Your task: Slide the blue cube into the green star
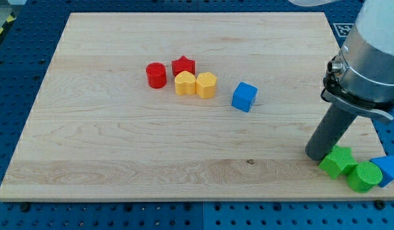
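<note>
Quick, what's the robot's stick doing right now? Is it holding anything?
My tip: no jaws on this rod, so it holds nothing; it sits on the board, right beside the green star, far from the blue cube.

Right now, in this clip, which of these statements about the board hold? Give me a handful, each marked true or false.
1. The blue cube stands apart from the other blocks. True.
2. My tip touches the blue cube. False: it is far off, beside the green star at the view's bottom right.
3. The red cylinder is left of the red star in the view. True.
4. The two yellow blocks are far apart. False: they sit side by side.
</note>
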Controlling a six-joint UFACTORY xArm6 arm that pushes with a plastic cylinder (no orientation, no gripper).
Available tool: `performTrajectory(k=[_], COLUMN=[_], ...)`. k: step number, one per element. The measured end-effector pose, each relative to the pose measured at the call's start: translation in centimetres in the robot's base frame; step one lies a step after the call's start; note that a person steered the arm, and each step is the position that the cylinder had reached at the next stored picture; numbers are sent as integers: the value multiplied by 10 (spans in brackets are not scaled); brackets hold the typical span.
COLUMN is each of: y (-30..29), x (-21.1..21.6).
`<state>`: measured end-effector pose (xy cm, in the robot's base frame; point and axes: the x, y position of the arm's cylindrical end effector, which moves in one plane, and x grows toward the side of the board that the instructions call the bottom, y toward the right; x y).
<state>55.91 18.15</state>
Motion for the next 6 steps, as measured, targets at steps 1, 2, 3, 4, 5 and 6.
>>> performTrajectory(k=[1,2,3,4,5,6], y=[-18,-77,-117,-167,-178,-165], x=[-46,-75,-70,-97,-135,-136])
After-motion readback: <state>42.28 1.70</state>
